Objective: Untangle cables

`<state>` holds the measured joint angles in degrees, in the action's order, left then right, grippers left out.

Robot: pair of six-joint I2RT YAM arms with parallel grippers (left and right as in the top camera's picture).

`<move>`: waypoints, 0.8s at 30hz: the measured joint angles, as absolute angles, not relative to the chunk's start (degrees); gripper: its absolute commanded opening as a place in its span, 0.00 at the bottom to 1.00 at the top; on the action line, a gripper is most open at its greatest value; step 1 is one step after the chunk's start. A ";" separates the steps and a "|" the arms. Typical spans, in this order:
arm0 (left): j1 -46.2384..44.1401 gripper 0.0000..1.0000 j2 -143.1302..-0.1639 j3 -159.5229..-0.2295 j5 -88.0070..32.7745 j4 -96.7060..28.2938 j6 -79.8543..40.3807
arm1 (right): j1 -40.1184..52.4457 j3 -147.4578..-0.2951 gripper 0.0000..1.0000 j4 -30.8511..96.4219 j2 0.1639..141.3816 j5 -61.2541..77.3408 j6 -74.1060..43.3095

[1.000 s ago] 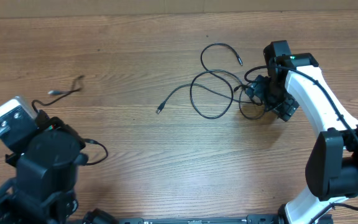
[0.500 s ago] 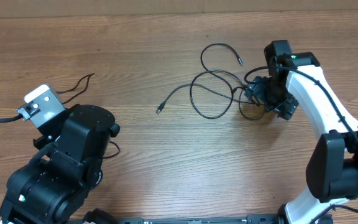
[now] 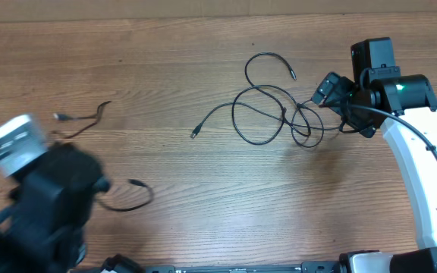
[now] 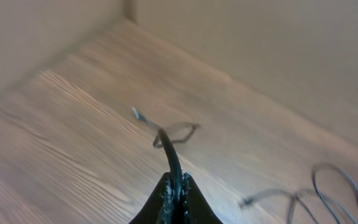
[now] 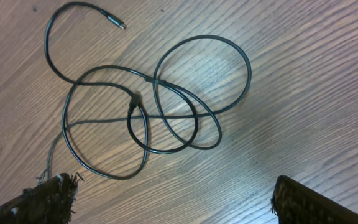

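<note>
- Black cables: one cord [image 4: 171, 155] lies apart at the left of the worktop [image 3: 203, 212], pinched in the left gripper [image 4: 174, 186], whose jaws are closed on it.
- The tangle [image 5: 157, 81] of remaining cord sits right of centre, its loops crossing one another.
- The right gripper [image 5: 179, 202] hangs over it, jaws wide, holding nothing.
- Judged from this: roughly a third done; the tangle is left to part.

Black cables [image 5: 156, 81] lie on a brown wood-grain table [image 3: 165, 68]; the right arm [image 3: 416, 171] is white.
</note>
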<state>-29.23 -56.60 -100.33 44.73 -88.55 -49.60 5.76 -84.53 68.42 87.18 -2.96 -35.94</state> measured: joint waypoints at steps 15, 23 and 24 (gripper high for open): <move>-8.97 0.04 -56.10 -105.06 58.39 -93.17 -50.28 | 5.76 -84.53 1.00 69.76 87.29 -1.45 -35.94; 16.16 0.04 -59.86 -105.43 48.21 -90.85 -48.21 | 5.76 -84.53 1.00 70.17 87.29 -1.43 -35.94; 18.79 0.04 -61.25 -105.47 46.13 -90.83 -48.03 | 5.76 -84.53 1.00 70.22 87.29 -1.43 -35.94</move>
